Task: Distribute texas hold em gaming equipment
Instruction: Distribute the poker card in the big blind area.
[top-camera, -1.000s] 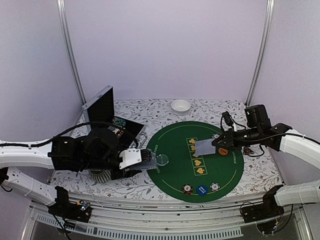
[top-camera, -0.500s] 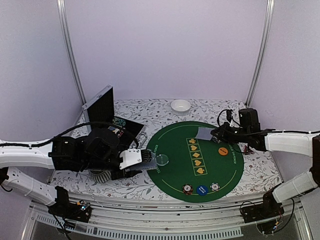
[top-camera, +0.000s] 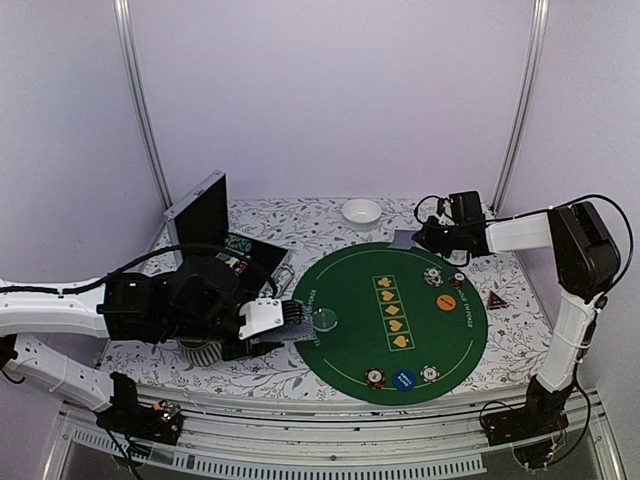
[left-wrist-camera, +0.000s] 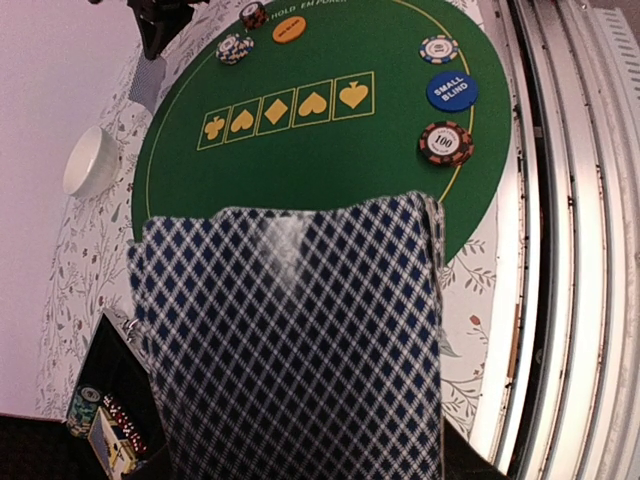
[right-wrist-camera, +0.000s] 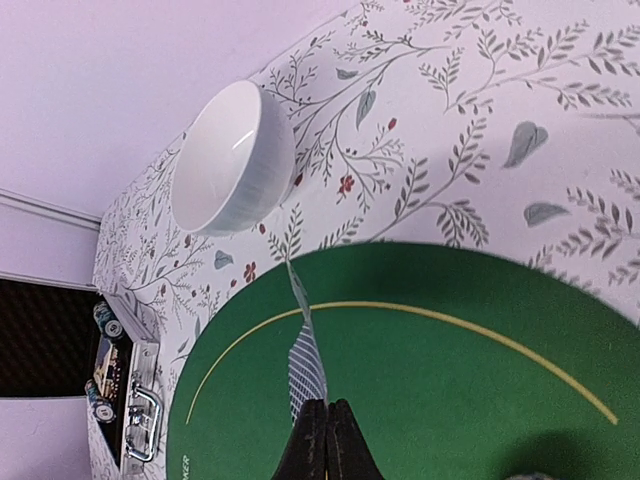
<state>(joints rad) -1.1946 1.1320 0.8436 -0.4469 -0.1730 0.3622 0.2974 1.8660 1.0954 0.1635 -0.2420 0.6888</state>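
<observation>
The left gripper (top-camera: 282, 322) is pictured clamped part-way closed on a deck of cards (left-wrist-camera: 290, 340). The deck's grey-blue diamond-patterned backs are slightly fanned and held out at the left edge of the round green mat (top-camera: 350, 345), just beside a pale clear disc (top-camera: 323, 320) lying on the felt. At the far side of the table, the right gripper (top-camera: 420, 240) is shown with its jaws pressed fully together on a single card (right-wrist-camera: 304, 365). This card is seen edge-on from the wrist camera and is held over the far rim of the mat, near the small white bowl (top-camera: 361, 211) on the floral tablecloth (top-camera: 300, 215). Along the near edge of the mat, a reddish-brown chip (top-camera: 375, 379), a blue button (top-camera: 404, 380) marked "small blind" and a white chip (top-camera: 430, 374) are laid in a row. On the right half of the mat, an orange button (top-camera: 445, 300) is placed just beside the row of yellow suit symbols (top-camera: 392, 312), with two striped chips (top-camera: 432, 277) beyond it. A red triangular marker (top-camera: 496, 300) is left on the cloth just off the mat's right edge. An open black case (top-camera: 205, 215) is stood at the far left, and a ribbed grey mug (top-camera: 203, 350) is partly hidden under the left arm.
</observation>
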